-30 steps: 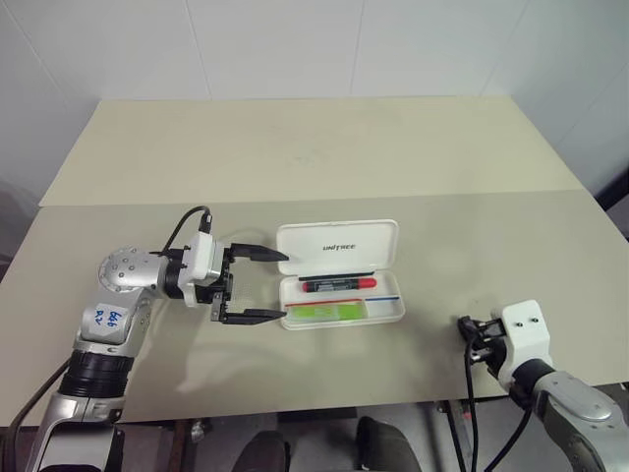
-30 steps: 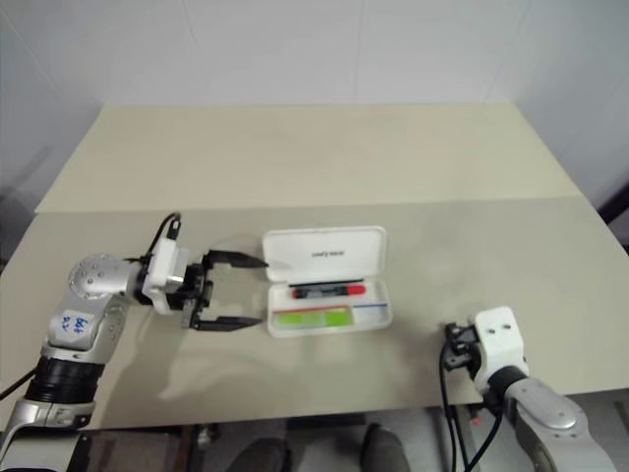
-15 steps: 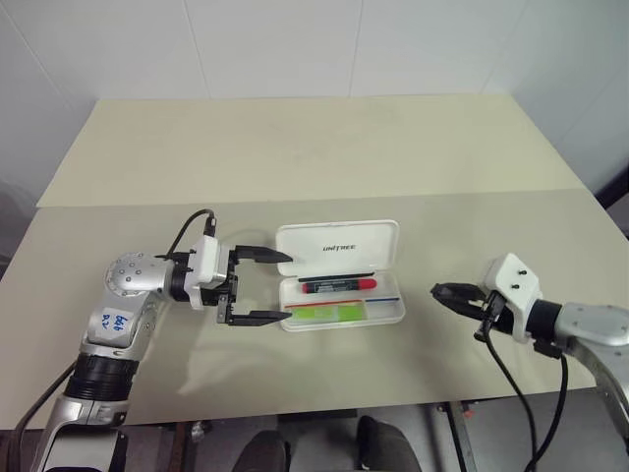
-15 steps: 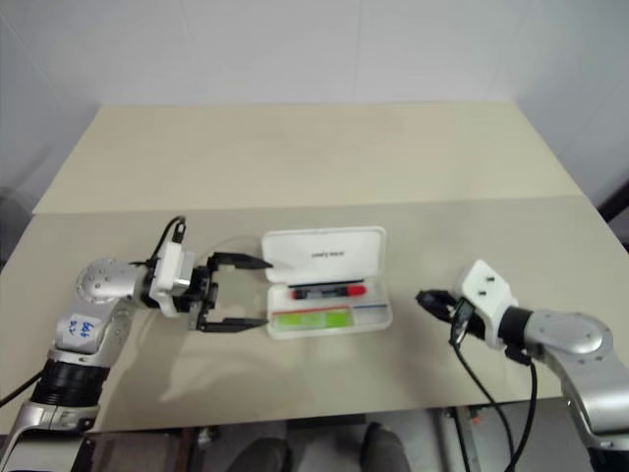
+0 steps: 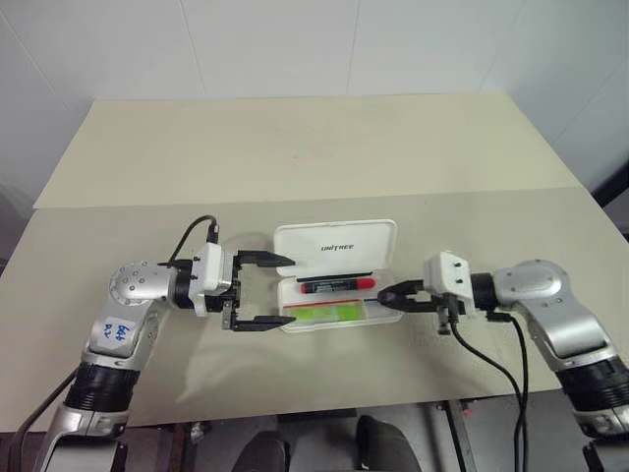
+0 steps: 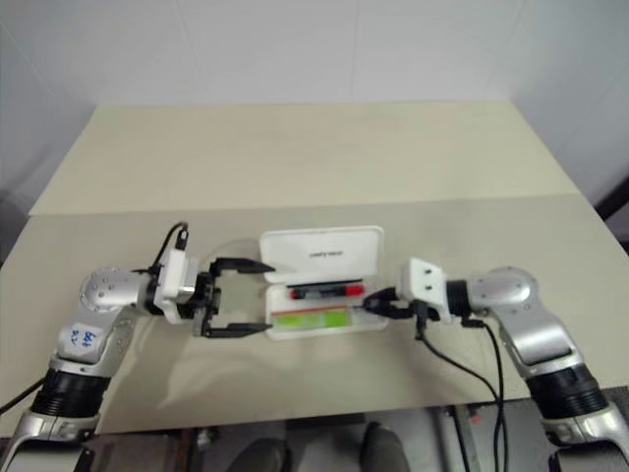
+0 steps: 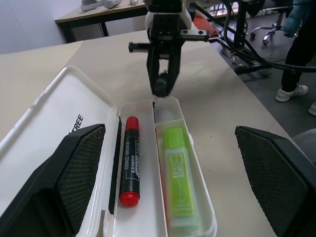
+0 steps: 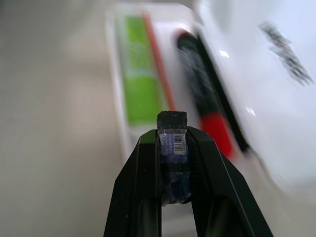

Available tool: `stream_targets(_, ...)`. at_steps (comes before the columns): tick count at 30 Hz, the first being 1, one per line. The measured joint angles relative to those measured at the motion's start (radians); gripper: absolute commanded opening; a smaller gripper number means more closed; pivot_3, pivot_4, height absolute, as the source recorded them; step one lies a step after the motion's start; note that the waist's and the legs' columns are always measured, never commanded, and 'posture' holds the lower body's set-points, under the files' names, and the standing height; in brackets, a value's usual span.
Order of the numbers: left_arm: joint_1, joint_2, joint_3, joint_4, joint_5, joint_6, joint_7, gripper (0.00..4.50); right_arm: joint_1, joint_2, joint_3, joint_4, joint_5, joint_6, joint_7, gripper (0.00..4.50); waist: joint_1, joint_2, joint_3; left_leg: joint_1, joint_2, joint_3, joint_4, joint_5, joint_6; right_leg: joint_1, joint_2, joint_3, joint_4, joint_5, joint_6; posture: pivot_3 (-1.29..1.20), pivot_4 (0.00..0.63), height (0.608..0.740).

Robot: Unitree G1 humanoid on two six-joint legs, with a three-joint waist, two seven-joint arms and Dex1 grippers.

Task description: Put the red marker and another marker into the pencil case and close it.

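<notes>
left pincer (image 5: 263, 291) — spread wide, empty | right pincer (image 5: 385, 295) — clenched, at pencil case (image 5: 336, 244) end

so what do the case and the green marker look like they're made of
The case looks like hard white plastic, smooth and slightly glossy, with thin moulded walls and rounded corners. The green marker looks like translucent light-green plastic: light seems to pass through its flat body. Both are judged by look alone.

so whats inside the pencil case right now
The open pencil case holds the red marker and the light-green marker, side by side in its tray. What lies beneath the markers is covered.
</notes>
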Motion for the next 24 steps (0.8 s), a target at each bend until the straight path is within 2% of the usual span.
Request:
stream_targets(6,0.011,0.002,0.001,-0.021,0.000,0.002,0.018,4.50,-0.031,0.041,0.043,0.040,-0.028,-0.012,0.019,0.38,0.001,0.000,0.000,-0.001,-0.001,0.000,0.001,0.000,0.000,0.000,-0.001,0.000,0.000,0.000,0.000,0.00,0.150,0.740)
stream_targets(21,0.025,0.016,0.004,-0.018,0.000,-0.002,0.021,4.50,-0.104,0.021,0.039,0.218,-0.065,-0.103,0.063,0.38,-0.015,0.000,0.000,0.000,-0.001,0.001,0.001,0.000,0.000,0.000,0.000,0.000,0.000,0.000,0.000,0.00,0.150,0.740)
stream_targets(24,0.023,0.015,0.004,-0.016,0.000,-0.004,0.021,4.50,-0.104,0.022,0.039,0.219,-0.067,-0.101,0.063,1.44,-0.016,0.000,0.000,0.000,0.000,0.001,0.001,0.000,0.000,0.000,0.000,0.000,0.000,0.000,0.000,0.00,0.150,0.740)
